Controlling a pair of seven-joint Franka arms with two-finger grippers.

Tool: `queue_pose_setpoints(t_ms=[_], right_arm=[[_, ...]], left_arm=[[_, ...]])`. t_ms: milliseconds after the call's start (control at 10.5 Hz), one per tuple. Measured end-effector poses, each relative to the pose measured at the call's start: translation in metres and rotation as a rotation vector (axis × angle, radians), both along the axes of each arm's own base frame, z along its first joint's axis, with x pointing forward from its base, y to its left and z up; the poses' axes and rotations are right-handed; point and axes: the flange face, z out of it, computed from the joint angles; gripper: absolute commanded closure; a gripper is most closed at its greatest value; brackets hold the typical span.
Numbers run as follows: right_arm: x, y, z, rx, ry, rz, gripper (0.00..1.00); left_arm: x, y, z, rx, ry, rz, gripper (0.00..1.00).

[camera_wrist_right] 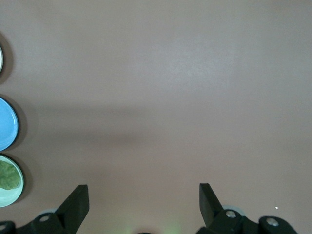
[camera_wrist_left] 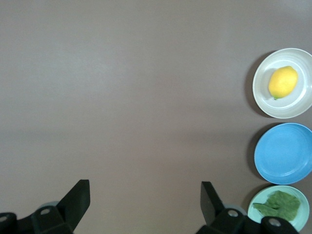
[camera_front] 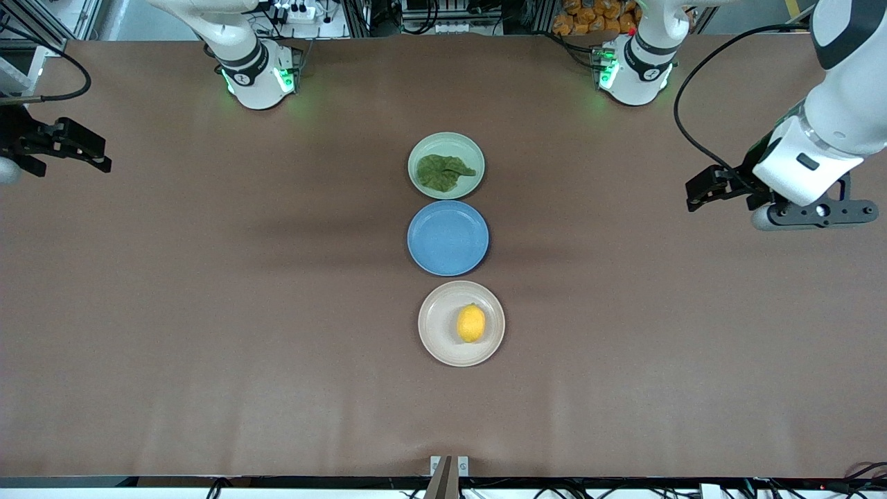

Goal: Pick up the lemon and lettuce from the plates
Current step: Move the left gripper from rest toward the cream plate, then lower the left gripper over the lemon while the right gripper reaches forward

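Three plates are set in a line down the middle of the brown surface (camera_front: 208, 312). On a clock face laid over the front view, the mint green plate (camera_front: 446, 144) lies toward 12 o'clock of the blue plate (camera_front: 448, 238), and the beige plate (camera_front: 436, 326) lies toward 6 o'clock of it, nearest the front camera. The green and blue plates sit just beside each other; the beige one stands a little apart.

The lettuce (camera_front: 443, 172) is laid flat in the mint green plate, its stem tip turned toward the left arm's end. The lemon (camera_front: 471, 323) is seen resting in the beige plate, slightly off centre toward the left arm's end.

The left hand (camera_front: 700, 190) is held above bare surface at the left arm's end, its fingers (camera_wrist_left: 78, 200) spread wide apart with nothing between them. The right hand (camera_front: 86, 156) is held above the right arm's end, its fingers (camera_wrist_right: 78, 202) likewise spread apart and empty. Both hands are well apart from the plates.
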Motion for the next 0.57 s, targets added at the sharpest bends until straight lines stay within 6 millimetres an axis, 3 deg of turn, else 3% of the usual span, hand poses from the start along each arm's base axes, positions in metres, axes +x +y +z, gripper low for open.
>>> queue_pose_setpoints(t_ms=[287, 573], right_arm=[[0.000, 0.000, -0.001, 0.000, 0.003, 0.000, 0.00], [0.000, 0.001, -0.004, 0.000, 0.010, 0.001, 0.00]], left_arm=[[0.013, -0.035, -0.023, -0.028, -0.029, -0.048, 0.00], [0.027, -0.082, -0.070, -0.043, -0.020, -0.107, 0.00]])
